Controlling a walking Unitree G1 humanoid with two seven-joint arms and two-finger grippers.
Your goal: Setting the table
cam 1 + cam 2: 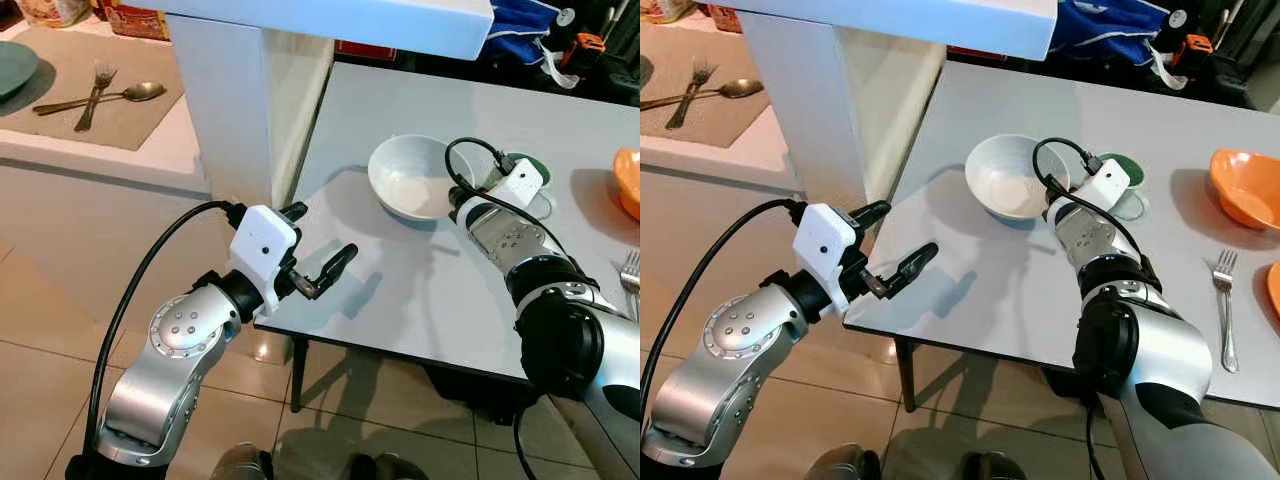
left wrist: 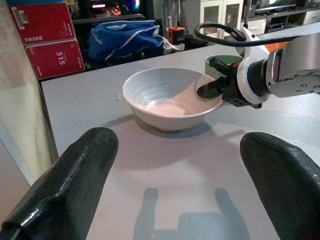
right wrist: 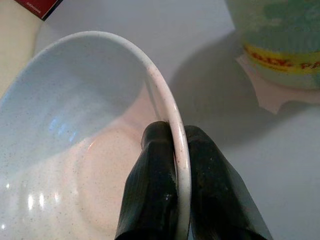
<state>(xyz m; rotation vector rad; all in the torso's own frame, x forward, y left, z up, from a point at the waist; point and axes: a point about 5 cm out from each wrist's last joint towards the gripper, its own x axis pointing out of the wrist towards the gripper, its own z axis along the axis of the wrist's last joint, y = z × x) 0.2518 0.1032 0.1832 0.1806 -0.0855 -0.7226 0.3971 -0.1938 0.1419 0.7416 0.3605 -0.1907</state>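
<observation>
In the lower left of the head views, the left gripper point(image 1: 318, 252) hovered at the near corner of the grey table point(image 1: 420, 290), its two black fingers spread wide apart and holding nothing. From the left wrist camera those fingers point(image 2: 75, 185) framed the tabletop, with the bowl beyond them.

Toward the middle of the frame, the white bowl point(image 1: 405, 175) stood upright on the table. The right gripper point(image 3: 172, 155) reached in from the lower right and was clamped on the bowl's rim, one finger inside the bowl and one outside, as the right wrist camera showed plainly.

Just beyond the bowl, partly hidden by the right wrist, stood a green cup point(image 1: 1128, 170). Along the right edge of the frame lay a fork point(image 1: 1226, 300) and, farther back, an orange bowl point(image 1: 1245, 185).

In the upper left, on a lower counter beside a white pillar point(image 1: 235, 100), a beige placemat point(image 1: 110, 100) carried a fork point(image 1: 95, 92) crossed with a spoon point(image 1: 130, 94). At the top of the frame a blue bag point(image 1: 1110, 30) lay behind the table.
</observation>
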